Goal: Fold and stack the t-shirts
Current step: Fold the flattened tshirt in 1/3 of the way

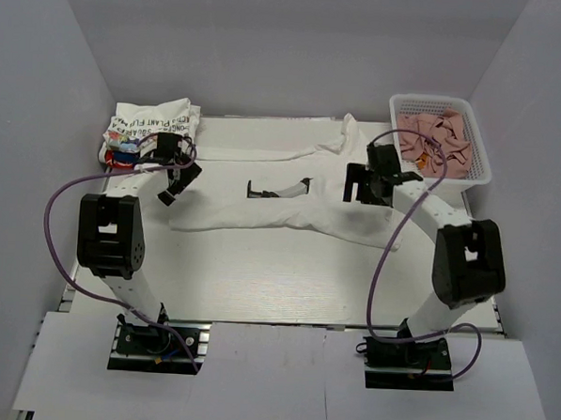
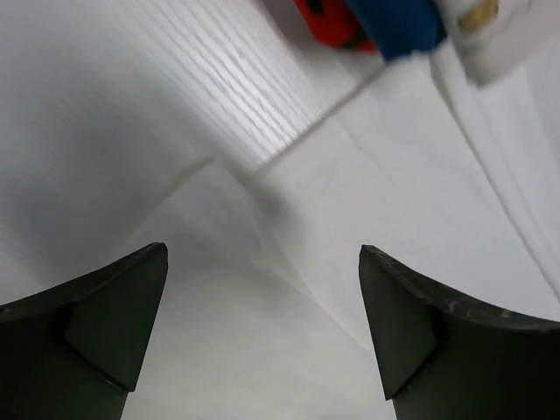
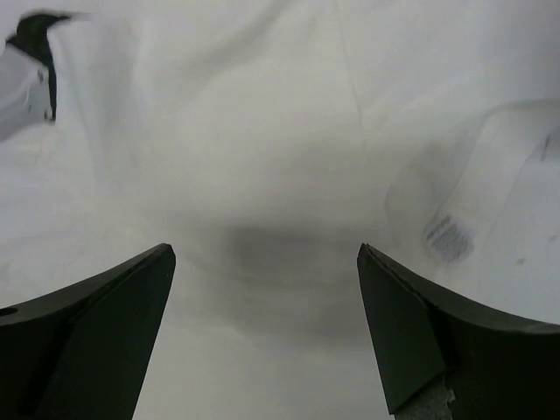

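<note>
A big white cotton t-shirt [image 1: 291, 196] lies spread out in the middle of the white worktop [image 1: 258, 284]. Its dark print faces up, and one sleeve reaches toward the far edge.

The left hand [image 1: 178, 184] is over the left edge of this shirt. In its own camera, the left hand [image 2: 262, 262] is wide open. The two black fingers [image 2: 105, 324] are far apart, with nothing between them and only white cloth and worktop below. The tips do not touch the cloth.

The right hand [image 1: 357, 184] is over the right side of the same shirt. Up close, the right hand [image 3: 262, 262] is wide open too and holds nothing. White cloth fills the view under it.

In the far left corner sits a folded white t-shirt with black letters [image 1: 153, 123]. It lies on top of a t-shirt with red and blue print [image 1: 121, 156], close to the left hand.

In the far right corner stands a white mesh basket [image 1: 399, 108] with pinkish-brown cloths [image 1: 439, 138] inside.
</note>
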Controlling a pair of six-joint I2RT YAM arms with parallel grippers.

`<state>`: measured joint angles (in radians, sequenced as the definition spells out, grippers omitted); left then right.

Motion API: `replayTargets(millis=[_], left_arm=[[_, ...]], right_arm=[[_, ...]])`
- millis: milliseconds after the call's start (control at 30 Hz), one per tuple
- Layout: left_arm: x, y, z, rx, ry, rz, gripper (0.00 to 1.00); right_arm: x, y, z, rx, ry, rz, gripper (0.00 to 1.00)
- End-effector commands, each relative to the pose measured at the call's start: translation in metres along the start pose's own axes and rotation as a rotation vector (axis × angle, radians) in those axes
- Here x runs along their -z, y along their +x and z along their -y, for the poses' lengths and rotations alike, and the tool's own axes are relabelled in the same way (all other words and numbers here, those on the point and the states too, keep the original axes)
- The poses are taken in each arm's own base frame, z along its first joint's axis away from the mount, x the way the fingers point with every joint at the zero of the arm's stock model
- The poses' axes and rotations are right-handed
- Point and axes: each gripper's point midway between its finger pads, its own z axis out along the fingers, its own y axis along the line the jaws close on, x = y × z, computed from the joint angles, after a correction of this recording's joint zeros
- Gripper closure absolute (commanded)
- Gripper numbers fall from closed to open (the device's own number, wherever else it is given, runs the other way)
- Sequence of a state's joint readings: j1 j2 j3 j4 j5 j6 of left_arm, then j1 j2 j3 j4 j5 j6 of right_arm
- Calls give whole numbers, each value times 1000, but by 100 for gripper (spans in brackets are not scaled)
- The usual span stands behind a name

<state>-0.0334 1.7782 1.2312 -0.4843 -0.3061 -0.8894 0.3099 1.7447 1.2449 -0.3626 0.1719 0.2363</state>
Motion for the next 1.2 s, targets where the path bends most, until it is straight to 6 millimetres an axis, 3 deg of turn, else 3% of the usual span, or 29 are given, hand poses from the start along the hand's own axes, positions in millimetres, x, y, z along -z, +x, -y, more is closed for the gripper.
replayTargets(millis=[0, 100, 133, 233, 300, 500, 667, 833, 933, 1033, 1167], left_arm=[[18, 24, 29, -54, 222, -95, 0], [12, 50, 29, -83, 245, -182, 0], [10, 59, 29, -93, 248, -199, 0], [-1, 75, 18, -111, 226, -244, 0], [-6, 88, -1, -134, 156, -279, 0], [-16, 87, -33, -181, 25, -236, 0], [-19, 84, -84, -225, -208, -219, 0], [-21, 86, -76, -236, -173, -211, 0], [-23, 86, -75, -245, -173, -213, 0], [-25, 83, -73, -247, -180, -207, 0], [-25, 81, -74, -257, -185, -200, 0]], right_arm=[[19, 19, -17, -100, -132, 30, 10], [19, 39, -21, -127, -166, 7, 10], [14, 55, -16, -134, -150, -28, 10], [3, 67, -9, -151, -122, -74, 10], [-4, 74, 1, -182, -80, -111, 10], [15, 49, 2, -138, -100, -23, 10], [31, 40, 7, -114, -99, 36, 10], [21, 29, 24, -94, -19, 40, 10], [11, 25, 18, -41, -73, 40, 10], [3, 31, 9, -11, -123, 8, 10], [-12, 46, 12, -5, -106, -72, 10]])
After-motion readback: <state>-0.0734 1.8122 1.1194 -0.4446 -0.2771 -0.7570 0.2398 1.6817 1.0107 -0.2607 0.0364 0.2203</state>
